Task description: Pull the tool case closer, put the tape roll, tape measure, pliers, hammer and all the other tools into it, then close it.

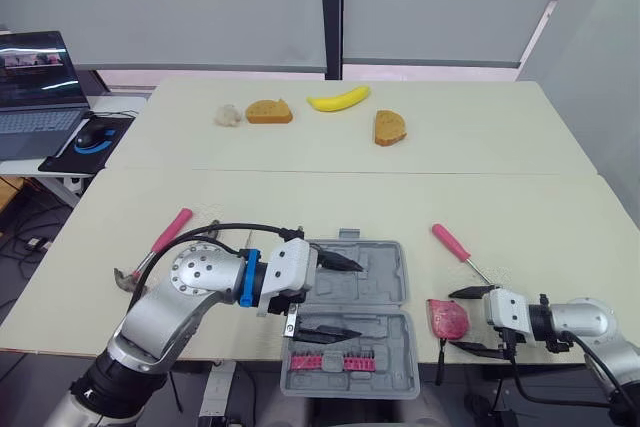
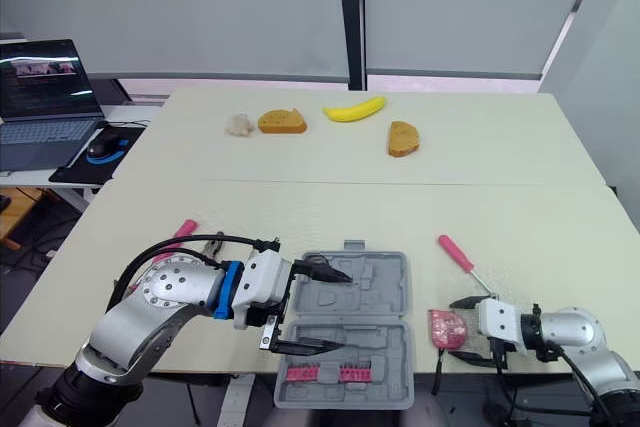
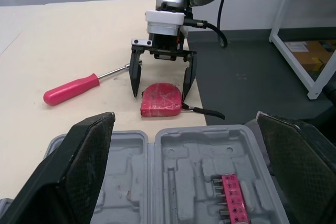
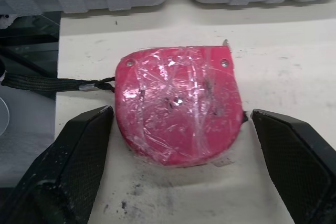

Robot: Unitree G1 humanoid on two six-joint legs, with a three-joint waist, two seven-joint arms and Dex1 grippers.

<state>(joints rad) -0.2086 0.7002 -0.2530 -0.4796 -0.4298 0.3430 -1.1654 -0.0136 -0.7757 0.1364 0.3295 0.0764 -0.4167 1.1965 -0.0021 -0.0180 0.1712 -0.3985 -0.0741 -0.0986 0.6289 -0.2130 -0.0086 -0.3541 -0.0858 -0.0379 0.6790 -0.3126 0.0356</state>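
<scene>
Tape measure lies ungripped between the spread fingers of the right gripper, as the left gripper hangs agape over the tool case.

Nothing here can be read. The laptop in the upper left of the frame has a lit screen, but whatever is on it is too small to make out. The tape measure has a plain pink face under crinkled film, with no legible mark on it.
</scene>
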